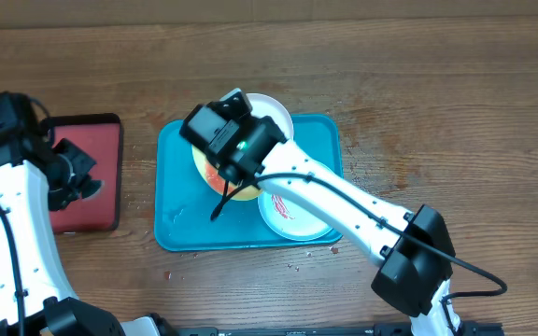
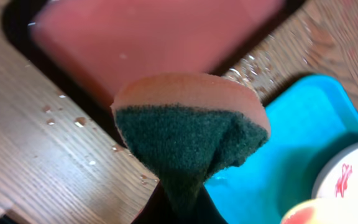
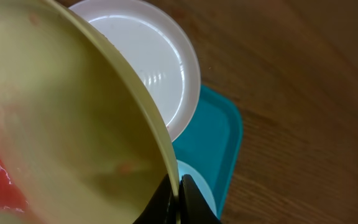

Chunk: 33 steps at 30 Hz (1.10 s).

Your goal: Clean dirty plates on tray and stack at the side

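The teal tray (image 1: 171, 201) lies mid-table. My right gripper (image 1: 224, 177) is shut on the rim of the yellow-green plate (image 1: 246, 192) and holds it tilted over the tray. In the right wrist view the fingers (image 3: 179, 193) pinch that plate (image 3: 73, 124), which has a red smear at lower left. The white plate (image 1: 276, 112) lies at the tray's far edge and looks clean in the right wrist view (image 3: 148, 68). The light blue plate (image 1: 292, 219), with a red smear, lies in the tray's near right corner. My left gripper (image 2: 182, 205) is shut on a green-and-pink sponge (image 2: 191, 130).
A smaller dark-rimmed pink-red tray (image 1: 92, 140) lies left of the teal tray, under my left arm. It also shows in the left wrist view (image 2: 154, 37). Water drops (image 2: 79, 121) dot the wooden table beside it.
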Motion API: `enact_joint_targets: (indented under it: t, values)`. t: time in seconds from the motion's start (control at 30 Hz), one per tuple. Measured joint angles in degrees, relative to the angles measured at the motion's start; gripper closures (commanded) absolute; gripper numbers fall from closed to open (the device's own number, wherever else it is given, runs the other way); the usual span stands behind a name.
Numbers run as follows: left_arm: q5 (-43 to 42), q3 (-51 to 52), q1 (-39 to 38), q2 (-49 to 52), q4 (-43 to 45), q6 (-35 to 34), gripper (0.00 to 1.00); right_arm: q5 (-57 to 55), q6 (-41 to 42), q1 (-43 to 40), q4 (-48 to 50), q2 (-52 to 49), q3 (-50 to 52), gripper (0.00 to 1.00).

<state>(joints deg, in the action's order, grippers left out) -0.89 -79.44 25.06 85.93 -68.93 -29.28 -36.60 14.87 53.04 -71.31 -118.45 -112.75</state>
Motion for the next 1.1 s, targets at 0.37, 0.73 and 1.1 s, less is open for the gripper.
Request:
enact_joint_targets:
  t: [0.37, 0.73, 1.1]
  values:
    - [0.0, 1.1, 1.3, 0.0, 0.4, -0.5, 0.96, -21.9, -7.4, 5.3, 0.2, 0.0, 0.0, 0.96]
    - [0.0, 1.2, 1.3, 0.0, 0.8, -0.4, 0.96, -36.1, -10.0, 8.1, 1.6, 0.0, 0.0, 0.96]
    - [0.3, 1.2, 1.3, 0.0, 0.8, -0.5, 0.96, -26.0, -10.1, 5.2, 2.5, 0.0, 0.0, 0.96]
